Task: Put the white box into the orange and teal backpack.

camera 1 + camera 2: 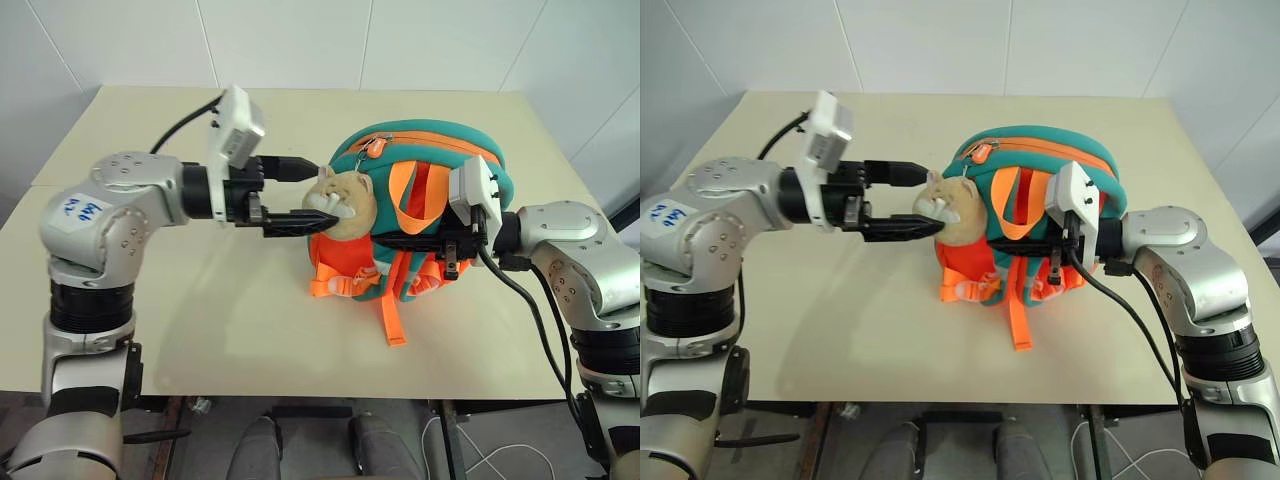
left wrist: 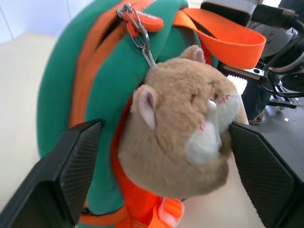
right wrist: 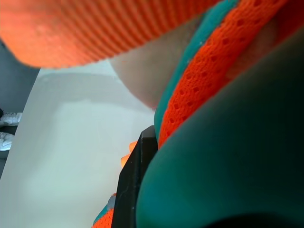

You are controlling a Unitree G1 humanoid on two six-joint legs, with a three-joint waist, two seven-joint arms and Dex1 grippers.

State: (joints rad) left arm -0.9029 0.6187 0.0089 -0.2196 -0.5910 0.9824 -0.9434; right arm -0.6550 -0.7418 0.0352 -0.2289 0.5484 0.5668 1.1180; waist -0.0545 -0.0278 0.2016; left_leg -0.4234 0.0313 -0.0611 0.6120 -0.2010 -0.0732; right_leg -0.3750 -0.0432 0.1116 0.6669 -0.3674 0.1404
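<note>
1. Table first: the broad, pale cream rectangular tabletop (image 1: pixel 230 330) fills the middle of both head views, and you have no flat white box lying anywhere on it. I cannot see the box at all, so judge it either already inside the bag or out of sight; do not assume it is packed.

2. The puffy teal backpack with orange trim and orange webbing loops (image 1: pixel 430 160) stands right of centre in the head views. Its orange zip line across the top looks closed or nearly so. If the box still has to go in, that shut mouth is your first obstacle.

3. The right gripper (image 1: pixel 425 242), at centre right, has its jaws pressed together on the backpack's strap side; the right wrist view shows teal fabric and orange mesh hard against a black finger. If you pull that arm away without letting go, the bag will probably tip or drag toward the table edge.

4. The left gripper (image 1: pixel 310 192), left of centre, has its jaws spread wide, one finger on either side of the toy and not pinching it.

5. The tan plush animal toy with a white muzzle (image 2: pixel 190 123) hangs from a small metal clip (image 2: pixel 137 31) near the zip. Close the left gripper now and you would likely grab the toy, not the zip pull or the bag, and tug the clip.
</note>
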